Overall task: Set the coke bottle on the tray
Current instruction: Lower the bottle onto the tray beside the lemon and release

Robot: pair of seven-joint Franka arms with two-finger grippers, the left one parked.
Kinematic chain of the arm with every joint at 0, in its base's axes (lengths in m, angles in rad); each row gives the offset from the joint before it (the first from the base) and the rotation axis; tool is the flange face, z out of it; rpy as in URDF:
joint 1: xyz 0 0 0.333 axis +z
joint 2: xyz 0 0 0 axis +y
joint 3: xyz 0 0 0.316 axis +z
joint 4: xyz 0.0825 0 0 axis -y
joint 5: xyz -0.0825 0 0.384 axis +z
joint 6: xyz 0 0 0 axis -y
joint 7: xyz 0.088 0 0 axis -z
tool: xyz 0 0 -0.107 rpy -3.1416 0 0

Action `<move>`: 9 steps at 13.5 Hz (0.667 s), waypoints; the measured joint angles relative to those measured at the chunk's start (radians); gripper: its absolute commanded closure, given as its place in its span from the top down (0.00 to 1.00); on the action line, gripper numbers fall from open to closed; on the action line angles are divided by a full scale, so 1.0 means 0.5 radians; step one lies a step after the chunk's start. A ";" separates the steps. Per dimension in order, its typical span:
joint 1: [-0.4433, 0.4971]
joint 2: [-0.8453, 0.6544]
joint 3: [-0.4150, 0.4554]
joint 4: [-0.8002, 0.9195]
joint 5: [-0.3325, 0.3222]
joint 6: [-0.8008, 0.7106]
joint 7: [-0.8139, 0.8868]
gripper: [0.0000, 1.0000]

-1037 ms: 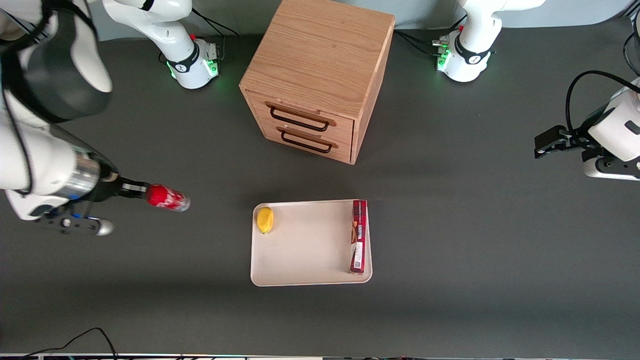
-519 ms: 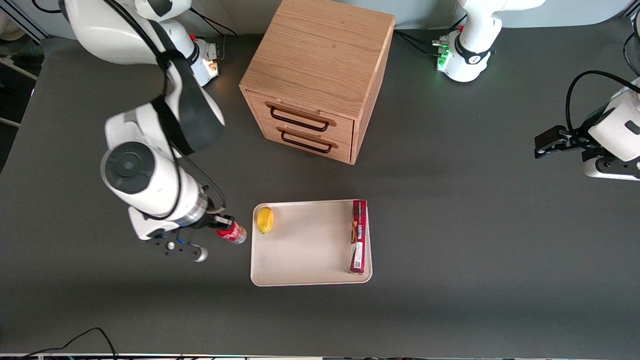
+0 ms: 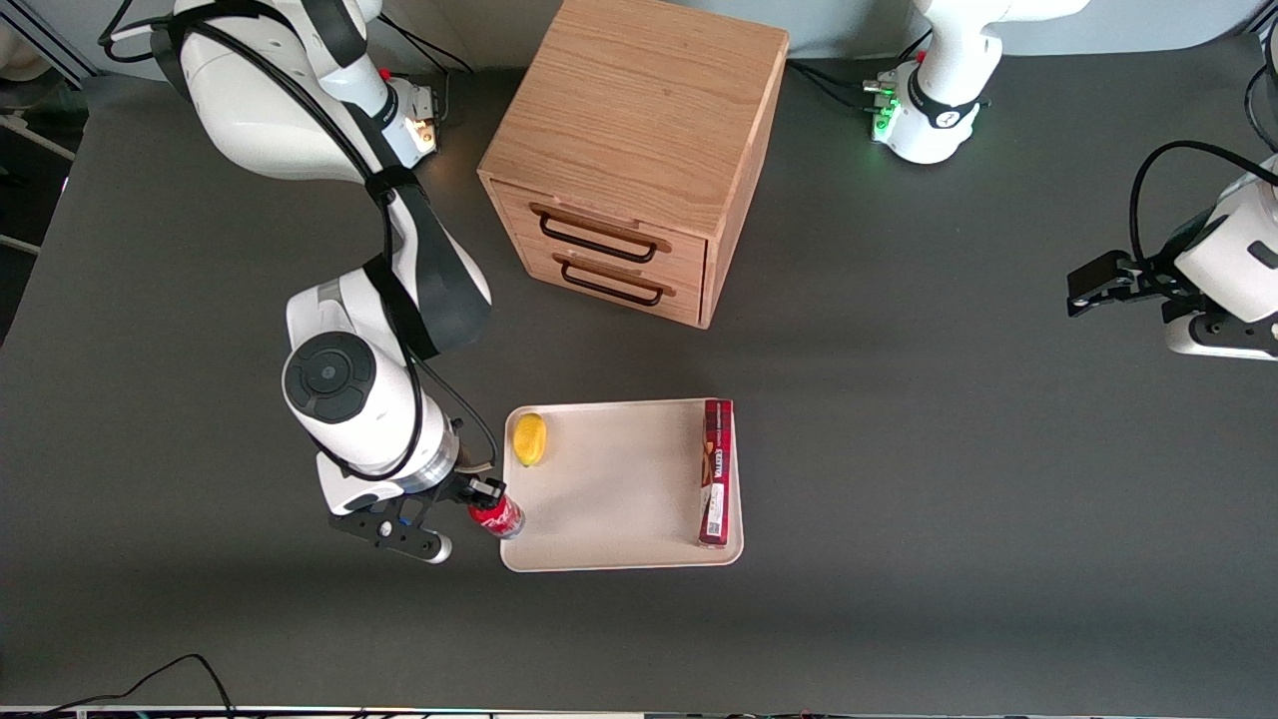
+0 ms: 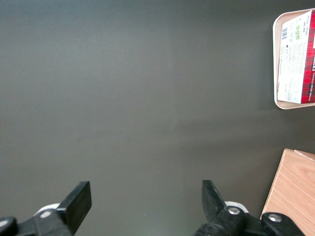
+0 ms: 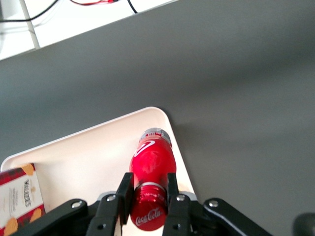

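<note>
My right gripper (image 3: 486,502) is shut on the coke bottle (image 3: 498,519), a small red bottle with white script and a silvery base. It holds the bottle by the neck, just over the tray's corner nearest the front camera at the working arm's end. In the right wrist view the fingers (image 5: 124,192) clamp the bottle (image 5: 150,169) below its red cap, and its base points down over the tray's rim (image 5: 162,117). The cream-beige tray (image 3: 609,499) lies flat in the middle of the table.
On the tray lie a yellow lemon (image 3: 529,438) and a long red box (image 3: 717,471), which also shows in the right wrist view (image 5: 19,194). A wooden drawer cabinet (image 3: 629,150) stands farther from the front camera than the tray.
My right arm has carried the bottle from the working arm's end of the table toward the tray and nearer the front camera. The bottle now hangs over the tray's corner.
</note>
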 measured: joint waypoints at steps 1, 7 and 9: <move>0.008 0.025 0.000 0.001 0.000 0.038 0.015 0.00; 0.067 0.180 -0.011 0.010 0.000 0.185 0.080 0.00; 0.076 0.218 -0.016 0.015 -0.001 0.214 0.080 0.29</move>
